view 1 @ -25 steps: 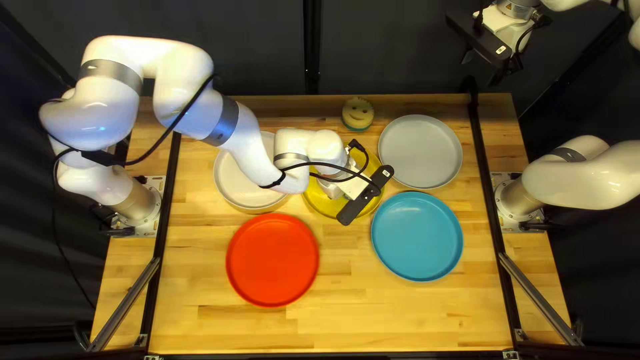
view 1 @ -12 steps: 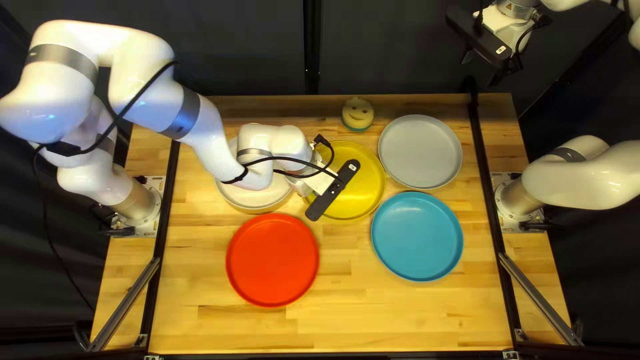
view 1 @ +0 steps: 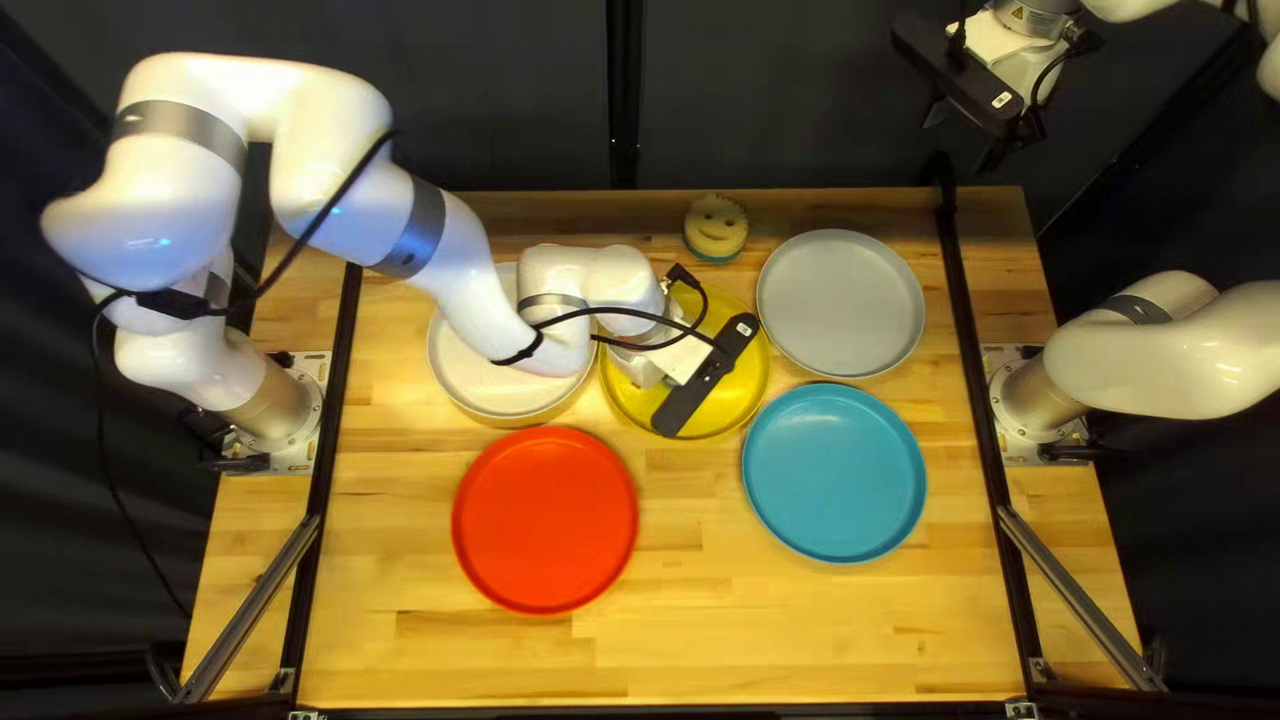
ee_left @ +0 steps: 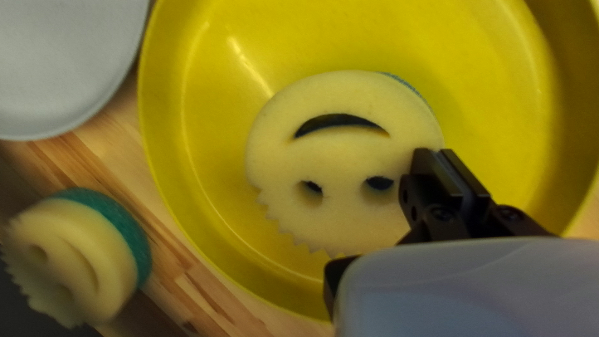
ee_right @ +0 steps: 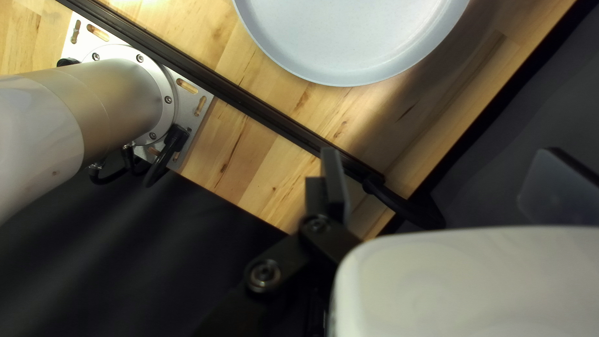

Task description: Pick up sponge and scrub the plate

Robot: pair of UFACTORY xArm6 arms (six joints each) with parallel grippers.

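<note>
My left gripper (view 1: 707,380) is over the yellow plate (view 1: 744,390) in the top left view, hiding the sponge there. In the left wrist view, a round smiley sponge (ee_left: 337,156) with a blue backing is over the inside of the yellow plate (ee_left: 206,75). My left gripper (ee_left: 442,163) is shut on its edge, one finger on the face side, the other behind. Whether the whole sponge touches the plate cannot be told. High at the right of the top left view, my right gripper (view 1: 963,140) stands open; the right wrist view shows this gripper (ee_right: 443,181) holding nothing.
Another smiley sponge (view 1: 715,230) with green backing lies behind the yellow plate. Around it are a white plate (view 1: 467,374), a red plate (view 1: 546,520), a blue plate (view 1: 835,474) and a grey plate (view 1: 842,303). My left arm crosses above the white plate.
My left gripper went left across the yellow plate, then partly back to the right, still over the plate. The plates, the green-backed sponge and my right arm have stayed put.
</note>
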